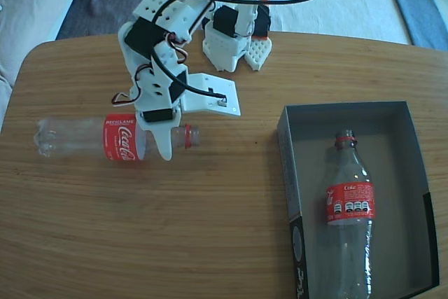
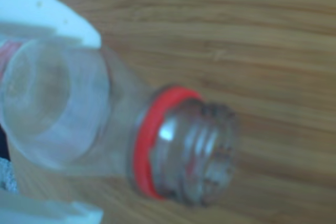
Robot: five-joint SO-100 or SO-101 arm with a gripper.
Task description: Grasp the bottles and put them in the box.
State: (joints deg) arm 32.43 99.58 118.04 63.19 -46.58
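Lying on its side on the wooden table [image 1: 210, 229] in the fixed view, one clear bottle [image 1: 77, 138] sits at about nine o'clock from the picture's centre, its base pointing to nine o'clock and its open neck with the red ring to three o'clock. The white gripper [image 1: 159, 138] comes down on it from twelve o'clock, just past the red label toward the neck; one white finger [image 1: 163, 141] crosses in front of the bottle's shoulder and touches it. The far finger is hidden behind the bottle, so from this view alone I cannot tell how firmly the jaws close. The dark grey box [image 1: 353, 108] stands at about four o'clock, well apart from the gripper, and a second bottle [image 1: 350, 222] lies inside it, neck toward twelve o'clock, base toward six.

From the wrist view, blurred, the bottle [image 2: 105, 129] fills the picture, its threaded mouth and red ring pointing to about four o'clock. A white finger [image 2: 47, 17] lies against the bottle's upper side at ten o'clock and the other finger [image 2: 47, 211] just clear of its lower side at seven o'clock, so the gripper [image 2: 52, 114] is part open around the bottle's shoulder. Wood grain of the table [image 2: 262, 35] shows behind.
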